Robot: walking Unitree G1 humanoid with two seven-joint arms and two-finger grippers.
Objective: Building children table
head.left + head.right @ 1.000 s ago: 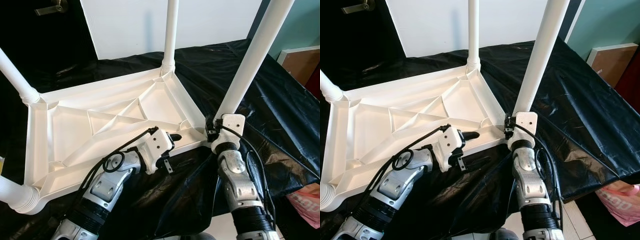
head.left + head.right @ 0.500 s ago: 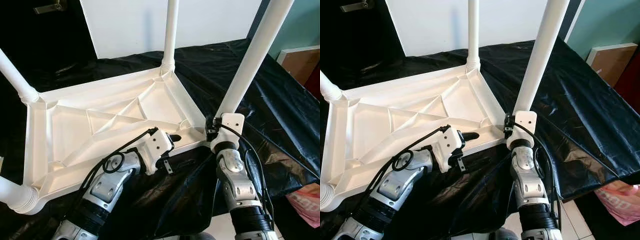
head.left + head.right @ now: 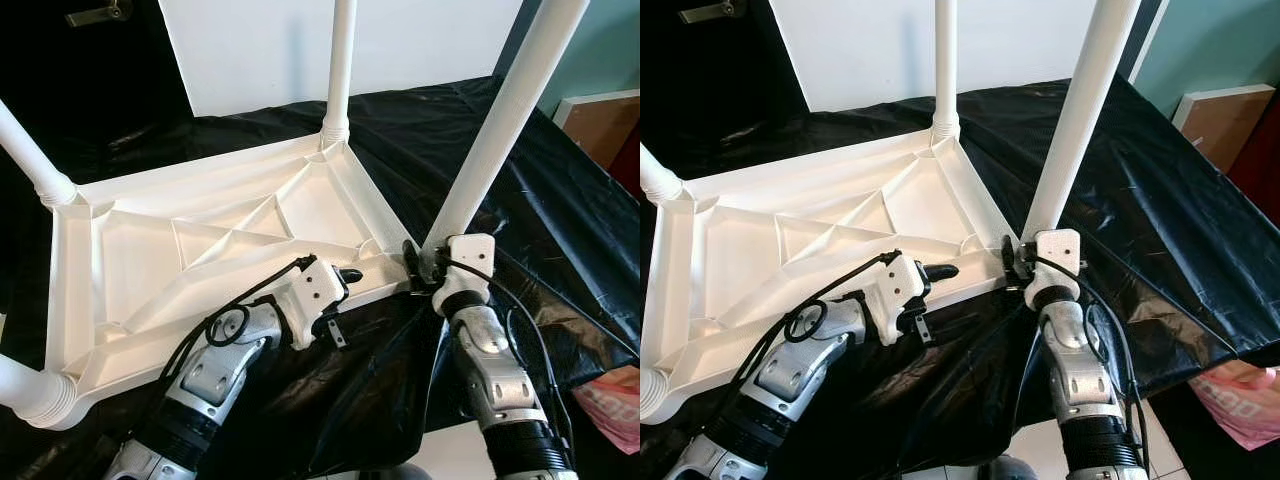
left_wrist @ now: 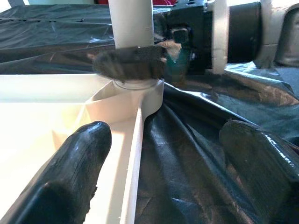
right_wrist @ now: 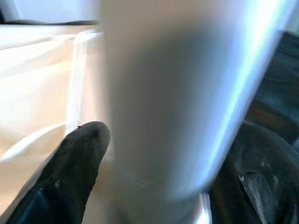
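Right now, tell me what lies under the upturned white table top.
A black plastic sheet lies under the table top and spreads past its edges, hanging off the near side. What the sheet covers cannot be seen.

A blurred white table leg (image 5: 163,102) stands between two black fingers (image 5: 74,163).
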